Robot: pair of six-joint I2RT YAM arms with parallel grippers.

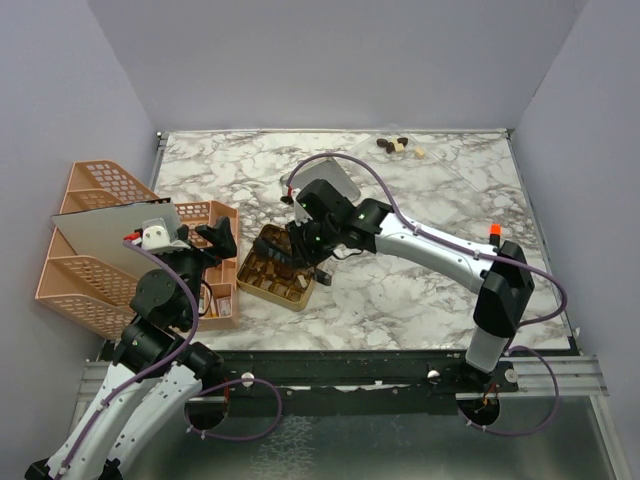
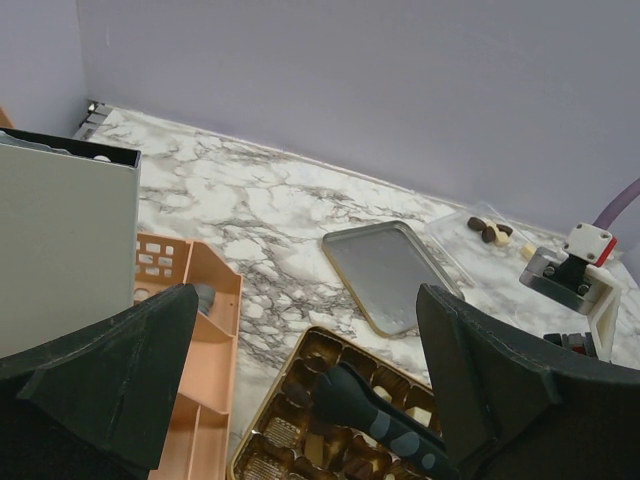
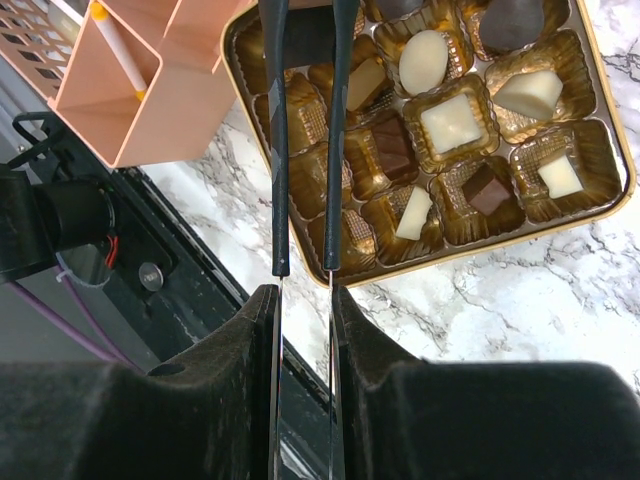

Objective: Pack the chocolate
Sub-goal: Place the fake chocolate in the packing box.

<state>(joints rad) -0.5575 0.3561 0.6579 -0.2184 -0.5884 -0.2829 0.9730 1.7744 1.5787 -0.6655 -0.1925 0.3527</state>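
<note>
With the right gripper [image 3: 303,295] clenched on the tongs [image 3: 278,150] above the tray [image 1: 268,285], which held most of the chocolate [image 3: 452,122] while loose pieces [image 1: 397,146] lay at the far edge of the table [image 1: 430,300], misaligned tips could have dislodged seated pieces.

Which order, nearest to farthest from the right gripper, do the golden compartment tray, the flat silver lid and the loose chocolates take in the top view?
1. golden tray: directly beneath the right gripper, left of centre.
2. silver lid: just behind the gripper, towards the back.
3. loose chocolates: farthest back, off to the right.
</note>
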